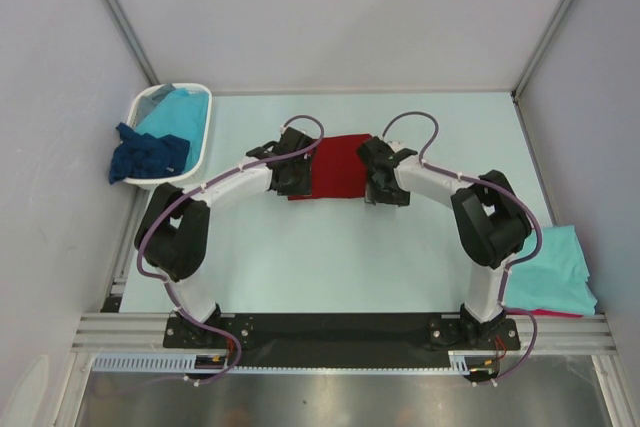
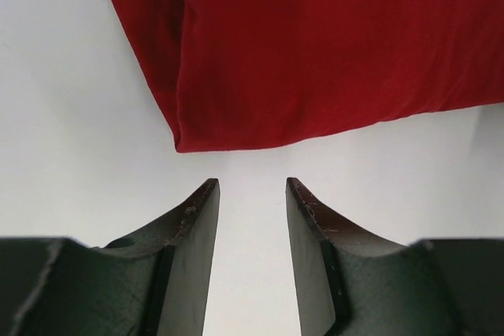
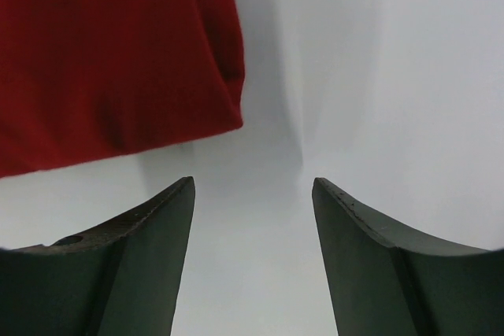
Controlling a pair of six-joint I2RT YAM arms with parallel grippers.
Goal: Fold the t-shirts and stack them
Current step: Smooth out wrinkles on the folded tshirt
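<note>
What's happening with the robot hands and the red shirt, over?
Left gripper open, empty. Right gripper open, empty. Dark red t-shirt lies folded between them. Nothing blocking it.

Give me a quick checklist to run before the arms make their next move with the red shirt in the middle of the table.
1. Left gripper empty: ok, jaws apart, nothing between them.
2. Right gripper empty: ok, jaws wide, nothing between them.
3. Red shirt folded: ok, a compact rectangle lying on the table.
4. Stack ready: ok, folded turquoise shirt lies at the right edge, nothing on top of it.
5. Basket emptied: not ok, navy shirt hangs over its rim.
6. Fold layers even underneath: cannot tell.
</note>
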